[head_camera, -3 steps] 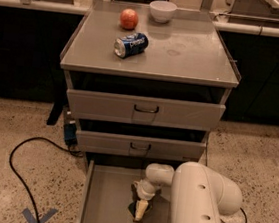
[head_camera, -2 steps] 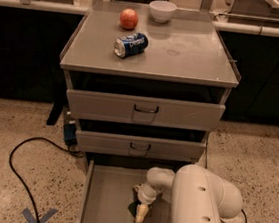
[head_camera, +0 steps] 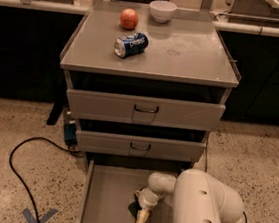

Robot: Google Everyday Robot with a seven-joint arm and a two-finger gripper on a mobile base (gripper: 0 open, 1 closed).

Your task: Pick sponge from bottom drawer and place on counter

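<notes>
Entry, camera view. The bottom drawer point(head_camera: 107, 196) is pulled out at floor level. The gripper point(head_camera: 140, 220) is down inside it, pointing at the drawer floor right of centre. The white arm point(head_camera: 199, 211) comes in from the lower right and covers the drawer's right side.

The sponge point(head_camera: 132, 209) shows as a small dark patch on the drawer floor. It sits right against the gripper's left side as I see it, apparently touching. Most of it is hidden by the wrist. I cannot tell how the jaws stand, nor whether they have hold of anything.

The two drawers above both stand slightly open: the upper drawer point(head_camera: 105, 105) and the middle drawer point(head_camera: 105, 143), each with a dark handle. Their fronts overhang the back of the bottom drawer.

The counter point(head_camera: 191, 56) carries three things, all towards the back left:
- a red apple point(head_camera: 129, 18)
- a blue soda can point(head_camera: 131, 44) lying on its side, just in front of the apple
- a white bowl point(head_camera: 162, 10) at the rear edge

The counter's right half is bare metal.

On the floor, a black cable point(head_camera: 16, 170) loops left of the cabinet. A blue tape mark point(head_camera: 38, 218) lies near the drawer's left front corner.
</notes>
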